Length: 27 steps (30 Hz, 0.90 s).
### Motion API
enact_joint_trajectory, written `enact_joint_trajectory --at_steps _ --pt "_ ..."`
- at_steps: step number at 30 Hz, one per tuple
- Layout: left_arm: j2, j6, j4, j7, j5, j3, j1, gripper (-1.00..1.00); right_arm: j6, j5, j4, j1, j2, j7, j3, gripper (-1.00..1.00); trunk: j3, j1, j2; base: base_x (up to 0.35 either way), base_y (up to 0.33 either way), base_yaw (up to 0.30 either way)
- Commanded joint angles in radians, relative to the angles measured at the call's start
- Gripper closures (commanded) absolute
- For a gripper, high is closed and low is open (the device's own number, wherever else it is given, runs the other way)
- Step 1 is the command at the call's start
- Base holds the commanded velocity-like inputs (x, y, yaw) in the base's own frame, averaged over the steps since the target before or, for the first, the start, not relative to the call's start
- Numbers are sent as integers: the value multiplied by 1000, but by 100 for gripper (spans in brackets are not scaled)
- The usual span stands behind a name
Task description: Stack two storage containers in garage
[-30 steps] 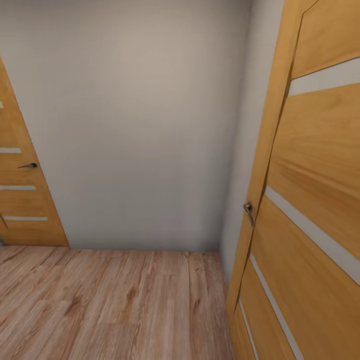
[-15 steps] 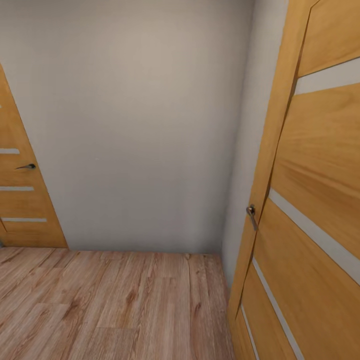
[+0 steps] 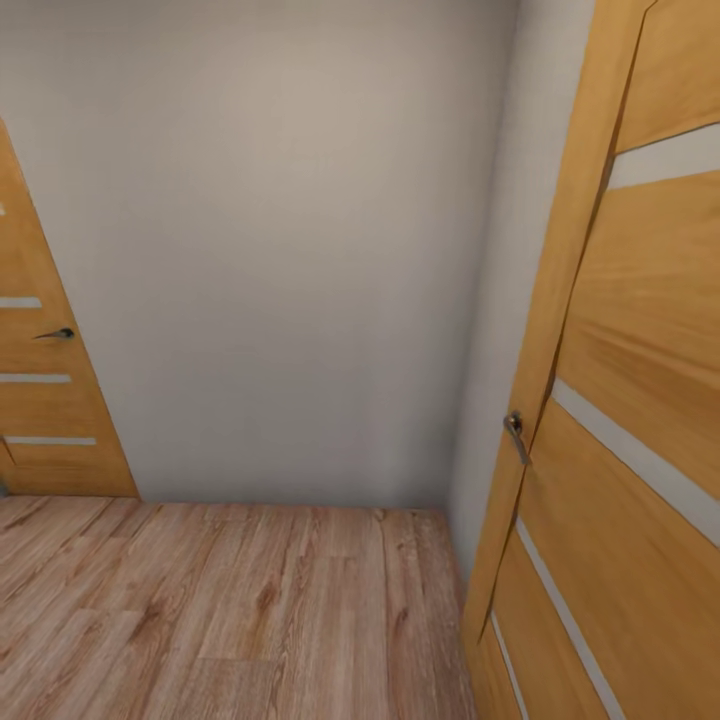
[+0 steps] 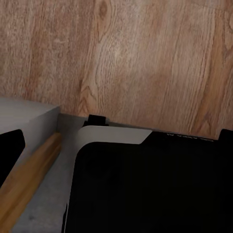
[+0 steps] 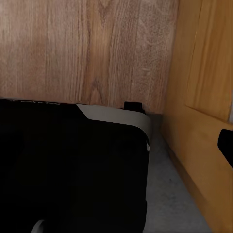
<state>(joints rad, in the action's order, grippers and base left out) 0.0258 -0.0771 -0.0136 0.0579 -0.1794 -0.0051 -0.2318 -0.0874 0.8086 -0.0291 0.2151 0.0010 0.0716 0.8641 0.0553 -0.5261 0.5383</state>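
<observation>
I am facing a plain grey wall [image 3: 280, 250], a wooden door [image 3: 640, 400] just right of it, another door [image 3: 40, 380] at its left, wood plank flooring [image 3: 230, 610] below. No container is appearing here; gripper states I cannot tell.

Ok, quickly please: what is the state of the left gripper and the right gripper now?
Left gripper: cannot be told; its wrist view shows the robot's dark base over wood floor.
Right gripper: cannot be told; its wrist view shows a wooden door.
</observation>
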Motion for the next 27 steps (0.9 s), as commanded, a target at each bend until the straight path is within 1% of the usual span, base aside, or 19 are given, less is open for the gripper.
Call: enact_joint_trajectory --at_steps 1,8,12,16,23,27 --pt "0 -3 1 5 -9 -1 -1 -100 -5 11 -3 1 1 7 7 -100 2 -1 2 68 142 0" --pt "1 -3 1 5 -9 -1 -1 -100 -5 11 -3 1 1 7 7 -100 2 -1 2 44 37 0" --pt "7 -3 1 5 -9 -1 -1 -100 -5 11 -3 1 1 7 7 -100 2 -1 2 248 3 0" --pt "8 -4 1 5 -9 -1 -1 -100 -5 11 -3 1 1 7 7 -100 2 -1 2 273 0 0" --pt "7 -3 1 5 -11 0 -1 -100 -5 11 -3 1 1 7 7 -100 2 -1 2 74 0 0" --pt "8 -3 1 5 -11 1 -1 -100 -4 11 -3 1 1 7 7 -100 2 -1 2 244 0 0"
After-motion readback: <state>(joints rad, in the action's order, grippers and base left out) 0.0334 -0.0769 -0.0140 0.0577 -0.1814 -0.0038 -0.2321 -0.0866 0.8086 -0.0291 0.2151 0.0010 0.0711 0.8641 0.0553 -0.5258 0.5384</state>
